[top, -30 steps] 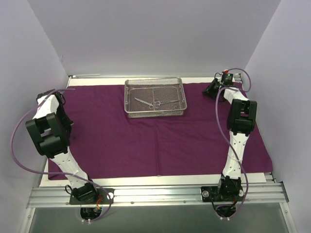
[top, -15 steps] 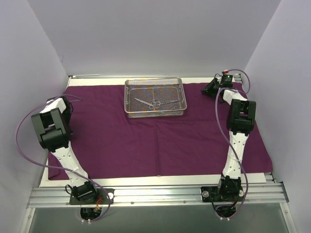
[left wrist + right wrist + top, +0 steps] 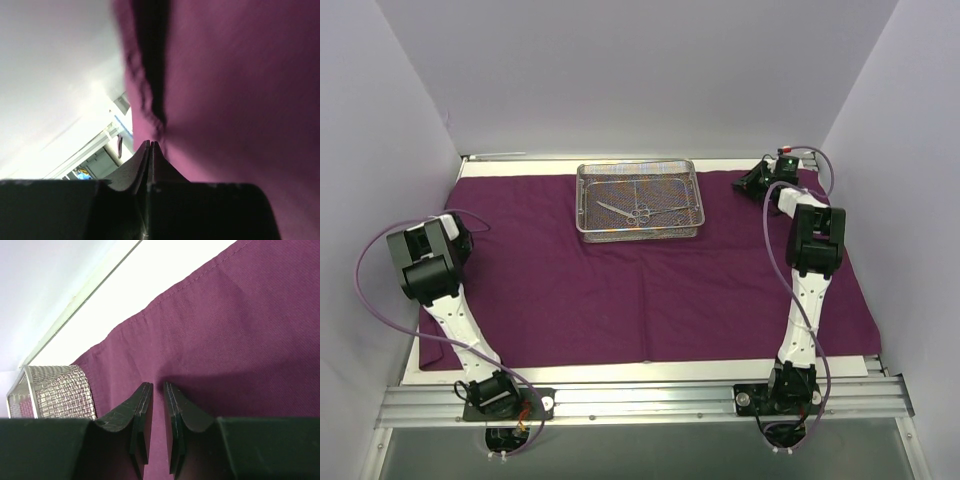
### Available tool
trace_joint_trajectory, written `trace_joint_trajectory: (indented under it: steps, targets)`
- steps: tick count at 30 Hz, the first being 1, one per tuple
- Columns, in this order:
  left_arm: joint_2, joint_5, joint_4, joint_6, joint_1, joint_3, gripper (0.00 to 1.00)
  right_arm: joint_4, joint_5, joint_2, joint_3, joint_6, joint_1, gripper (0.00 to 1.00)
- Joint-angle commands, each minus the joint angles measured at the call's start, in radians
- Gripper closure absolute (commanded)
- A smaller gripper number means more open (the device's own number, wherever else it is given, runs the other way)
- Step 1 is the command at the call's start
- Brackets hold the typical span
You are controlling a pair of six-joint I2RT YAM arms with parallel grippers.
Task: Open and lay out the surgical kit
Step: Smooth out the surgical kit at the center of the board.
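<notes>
The dark purple cloth wrap [image 3: 650, 290] lies spread over the table. The silver wire-mesh tray [image 3: 638, 166] stands on its far middle part, with thin ring-handled instruments [image 3: 638, 211] inside. My left gripper [image 3: 458, 232] is at the cloth's left edge. In the left wrist view its jaws [image 3: 151, 142] are pressed together on the ruffled, raised cloth edge [image 3: 145, 100]. My right gripper [image 3: 752, 183] is at the cloth's far right corner. In the right wrist view it [image 3: 157, 385] stands a narrow gap open just over the flat cloth [image 3: 240, 330], with the tray [image 3: 55, 390] to its left.
White walls close in the back and both sides. A white board strip [image 3: 740, 163] shows beyond the cloth's far edge. A metal rail [image 3: 640, 400] with both arm bases runs along the near edge.
My left arm has swung down and toward the near side, its gripper staying at the cloth's left edge. My right gripper has shifted slightly at the far right corner.
</notes>
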Motion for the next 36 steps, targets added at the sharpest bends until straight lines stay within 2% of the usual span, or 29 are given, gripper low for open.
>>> trace_joint_trajectory:
  steps: [1,6,11,16,29,36]
  targets:
    - [0.013,-0.034,0.11,0.041,0.011,-0.017,0.98,0.023,-0.026,0.011,-0.028,0.021,0.006,0.83]
    - [-0.003,0.016,0.171,0.112,0.012,-0.005,0.98,0.055,-0.043,-0.001,-0.065,0.041,0.004,0.83]
    - [-0.07,0.103,0.168,0.071,-0.049,0.036,0.98,0.076,-0.055,-0.003,-0.076,0.054,0.007,0.83]
    - [-0.052,0.074,0.131,0.034,-0.097,0.059,0.98,0.077,-0.063,-0.001,-0.073,0.06,0.006,0.83]
    - [0.04,0.04,0.183,0.051,-0.017,0.01,0.98,0.083,-0.058,0.005,-0.082,0.061,0.001,0.83]
    - [0.059,-0.044,0.165,0.048,0.021,0.029,0.98,0.066,-0.057,0.011,-0.076,0.046,-0.002,0.83]
